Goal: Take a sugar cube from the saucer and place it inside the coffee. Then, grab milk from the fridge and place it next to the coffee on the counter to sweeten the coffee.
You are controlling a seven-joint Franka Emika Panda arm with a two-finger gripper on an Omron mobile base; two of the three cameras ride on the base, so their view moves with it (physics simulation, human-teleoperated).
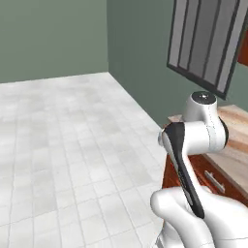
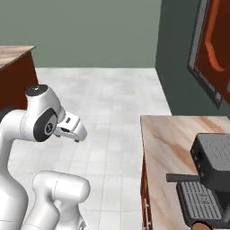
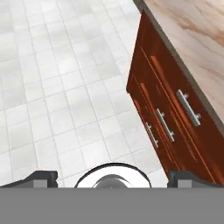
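From the left base view the arm is folding beside the counter [image 1: 240, 127], nothing carried. In the right base view an espresso machine [image 2: 212, 167] is sitting there. In the hand view the gripper [image 3: 112, 178] is standing wide apart, empty; everything is seemingly still waiting.

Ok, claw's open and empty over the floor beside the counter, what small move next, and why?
Probably swing the hand toward the counter top. The open claw holds nothing and looks down at floor tiles and the drawer fronts. An espresso machine stands on the counter, but no saucer is in sight yet, so bringing the worktop into view should come first.
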